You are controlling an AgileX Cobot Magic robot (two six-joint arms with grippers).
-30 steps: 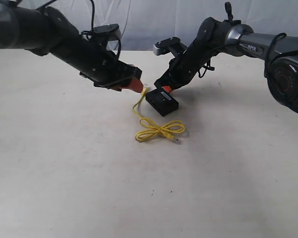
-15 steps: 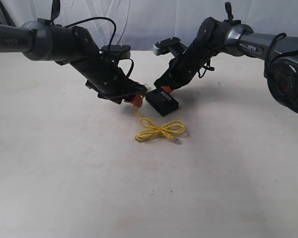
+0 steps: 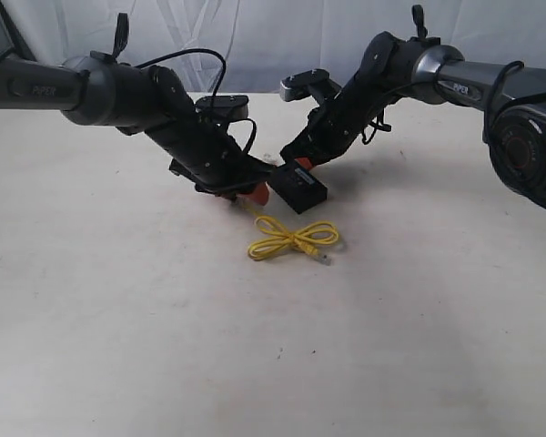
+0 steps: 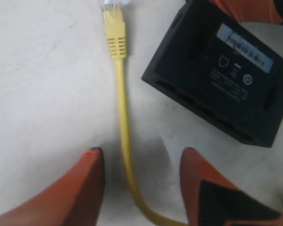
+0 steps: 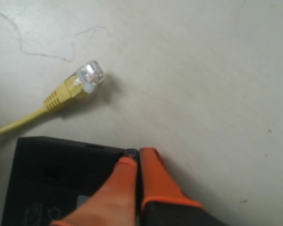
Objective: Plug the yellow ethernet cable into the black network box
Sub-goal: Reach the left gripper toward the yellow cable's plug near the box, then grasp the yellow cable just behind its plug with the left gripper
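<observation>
Left wrist view: left claw [image 4: 141, 153] released astride the cable [image 4: 124, 127]; right claw [image 5: 134, 157] clenched against the box [image 4: 212, 70]. Next, pinch near the plug [image 4: 114, 28].

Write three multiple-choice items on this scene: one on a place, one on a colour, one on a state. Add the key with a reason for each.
1. Where is the near plug of the yellow ethernet cable in relation to the black network box?
A. Seated in one of its ports
B. On the table beside it
C. On top of its label

2. What colour are the fingers of the left end effector?
A. Orange
B. Blue
C. Green

3. What state is the left end effector in?
A. Shut on the plug
B. Open, with the cable between its fingers
C. Shut on the box

Key:
1 B: the left wrist view shows the plug on bare table, apart from the ports.
2 A: both fingers show orange.
3 B: the fingers stand apart, one on each side of the cable.
</observation>
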